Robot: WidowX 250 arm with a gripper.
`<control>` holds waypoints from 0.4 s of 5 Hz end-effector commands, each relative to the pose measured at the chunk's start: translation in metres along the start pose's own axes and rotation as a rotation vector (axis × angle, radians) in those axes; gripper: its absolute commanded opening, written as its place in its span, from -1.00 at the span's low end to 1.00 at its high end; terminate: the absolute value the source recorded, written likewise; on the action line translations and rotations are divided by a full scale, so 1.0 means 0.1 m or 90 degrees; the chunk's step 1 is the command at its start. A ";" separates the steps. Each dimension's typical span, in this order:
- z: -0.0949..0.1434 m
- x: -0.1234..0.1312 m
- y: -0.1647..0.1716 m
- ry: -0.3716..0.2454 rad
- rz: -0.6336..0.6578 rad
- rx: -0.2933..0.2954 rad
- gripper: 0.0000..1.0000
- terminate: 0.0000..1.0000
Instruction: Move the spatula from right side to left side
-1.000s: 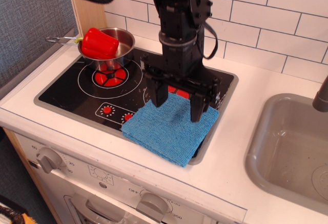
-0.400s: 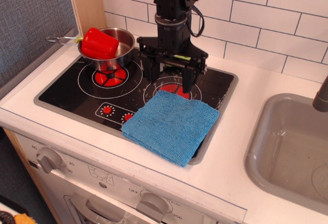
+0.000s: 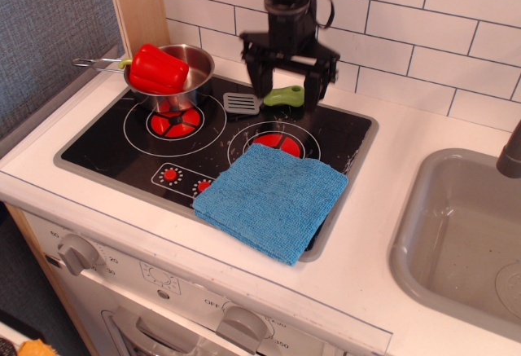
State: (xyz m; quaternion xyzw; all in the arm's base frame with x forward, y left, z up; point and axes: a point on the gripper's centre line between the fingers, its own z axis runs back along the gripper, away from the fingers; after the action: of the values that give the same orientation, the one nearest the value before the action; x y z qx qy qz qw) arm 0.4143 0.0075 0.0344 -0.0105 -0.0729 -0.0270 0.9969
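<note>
The spatula (image 3: 262, 99) lies at the back of the black stovetop (image 3: 122, 148), its grey slotted blade pointing left and its light-green handle to the right. My gripper (image 3: 284, 85) hangs over it with the jaws spread wide. The left finger stands behind the blade and the right finger (image 3: 313, 89) just past the handle's end. The jaws hold nothing.
A steel pot (image 3: 191, 79) with a red pepper (image 3: 157, 68) in it sits on the back left burner, just left of the spatula. A folded blue cloth (image 3: 273, 197) covers the stove's front right. A grey sink (image 3: 456, 234) lies to the right. White tile wall stands behind.
My gripper has moved from over the blue cloth back toward the wall. The spatula, hidden behind the arm before, now shows under the open jaws.
</note>
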 end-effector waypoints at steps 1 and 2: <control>0.27 0.25 0.03 -0.024 -0.114 0.016 1.00 -1.00; 0.17 0.11 0.08 0.013 -0.129 0.007 1.00 -1.00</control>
State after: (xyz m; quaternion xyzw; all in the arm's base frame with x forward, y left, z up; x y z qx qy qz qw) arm 0.4175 0.0105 0.0338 -0.0031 -0.0394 -0.1313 0.9906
